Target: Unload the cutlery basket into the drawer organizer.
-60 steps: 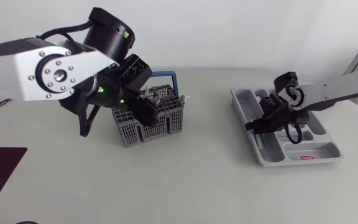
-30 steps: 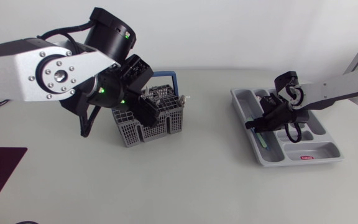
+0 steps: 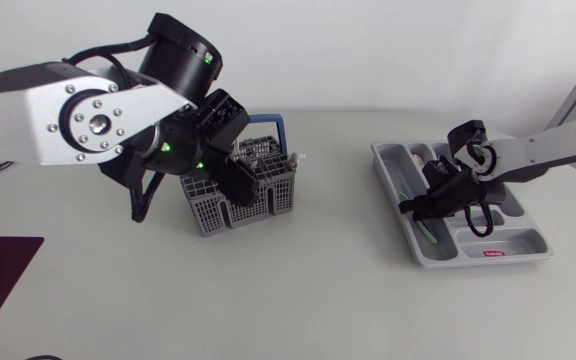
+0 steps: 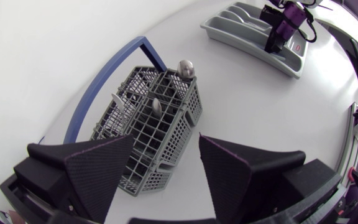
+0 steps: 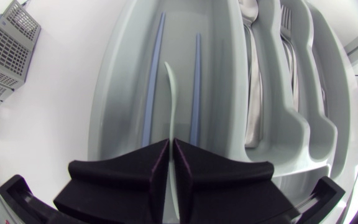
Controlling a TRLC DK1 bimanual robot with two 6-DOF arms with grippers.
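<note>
In the head view the cutlery basket (image 3: 208,205) stands left of centre on the tabletop (image 3: 318,290), and the drawer organizer (image 3: 508,250) lies at the right of the frame, well apart from it.

The right end effector (image 5: 170,146) hangs low over the organizer's long outer compartment, the one nearest the basket. Its fingers are pressed almost together, pinching a thin pale green utensil (image 5: 173,93). The utensil runs straight ahead of the fingertips, in line with the compartment. Two blue sticks (image 5: 156,68) already lie lengthwise there, one on each side of it. The lengthwise hold seems meant to lift the piece out from between them. A spoon (image 5: 250,62) and a fork (image 5: 289,37) lie in the next compartments over, so like appears to be sorted with like.

The left end effector (image 4: 166,149) hovers over the basket with its fingers spread wide, holding nothing. Ahead of it, the rounded end of a spoon (image 4: 186,67) and other handles stand up out of the grid, beside the blue carrying handle (image 4: 114,68). The spread fingers look ready for the next pick. Several pieces remain to be unloaded.
</note>
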